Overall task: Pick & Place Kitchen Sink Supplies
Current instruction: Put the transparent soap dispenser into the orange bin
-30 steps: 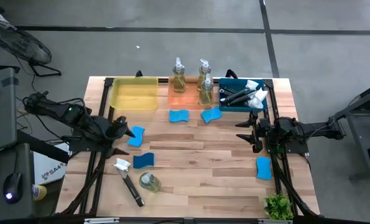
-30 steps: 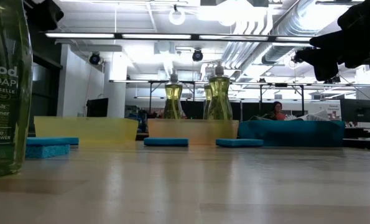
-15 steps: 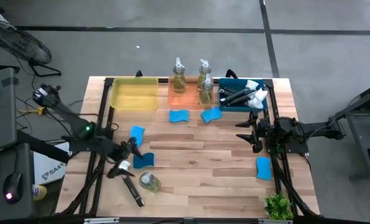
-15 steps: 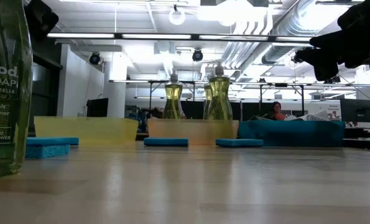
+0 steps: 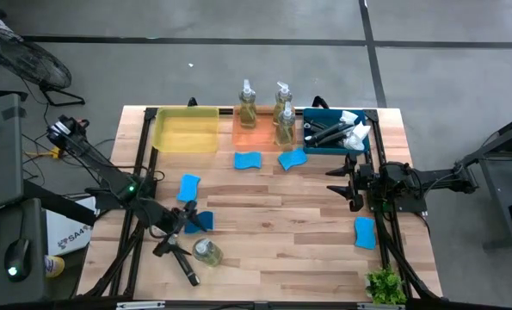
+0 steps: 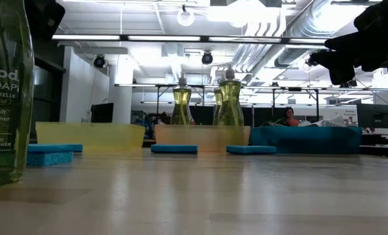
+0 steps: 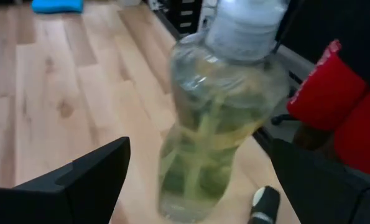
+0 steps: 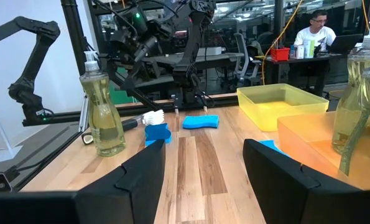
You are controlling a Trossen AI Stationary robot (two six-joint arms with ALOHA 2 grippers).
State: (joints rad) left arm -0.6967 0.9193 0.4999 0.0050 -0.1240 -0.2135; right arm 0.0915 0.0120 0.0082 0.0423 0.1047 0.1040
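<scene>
While its jaws gape, the left gripper (image 5: 185,234) reaches low toward the soap bottle (image 5: 206,251), seemingly untouched.

Sponges (image 5: 248,160) were blue; soap bottles (image 5: 248,107) yellowish-clear; trays yellow (image 5: 187,132), orange (image 5: 241,135) and blue (image 5: 311,144); desk (image 5: 281,232) pale wood.

The bench (image 5: 273,215) is pale wood planks, smooth with a low sheen and visible grain. The pump bottle (image 7: 216,118) just ahead of the left gripper (image 7: 197,180) is clear glossy plastic with yellowish soap inside. The sponges (image 5: 188,187) look matt and porous. The yellow tray (image 5: 186,131) is translucent smooth plastic. The gripper fingers (image 7: 85,177) are matt black.
</scene>
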